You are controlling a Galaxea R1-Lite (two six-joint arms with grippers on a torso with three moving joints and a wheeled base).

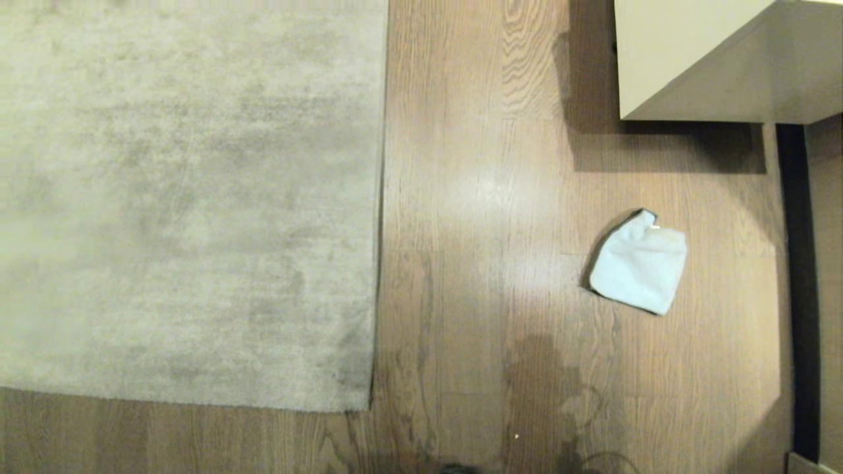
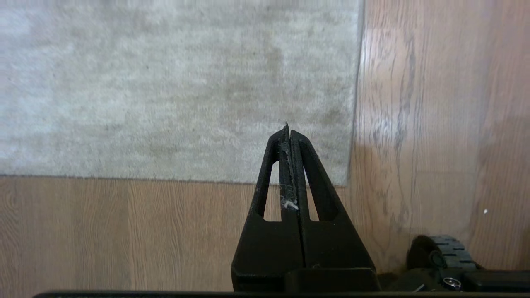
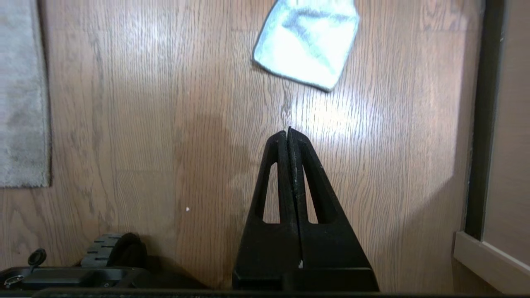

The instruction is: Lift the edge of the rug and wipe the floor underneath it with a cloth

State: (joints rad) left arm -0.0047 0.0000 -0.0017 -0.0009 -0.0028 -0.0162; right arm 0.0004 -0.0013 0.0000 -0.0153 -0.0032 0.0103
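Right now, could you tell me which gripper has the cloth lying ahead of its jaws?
The right gripper: the cloth lies ahead; the left gripper faces only the rug edge.

The rug edge (image 1: 380, 197) belongs to a pale beige-grey pile mottled with darker grey patches. The floor (image 1: 474, 197) is light brown planking with dark wavy wood grain and a pale sheen. The cloth (image 1: 639, 270) is pale bluish-white with a dark grey rim at one corner. Both the left gripper (image 2: 287, 130) and the right gripper (image 3: 288, 133) are matt black. The cabinet (image 1: 698, 59) is cream.
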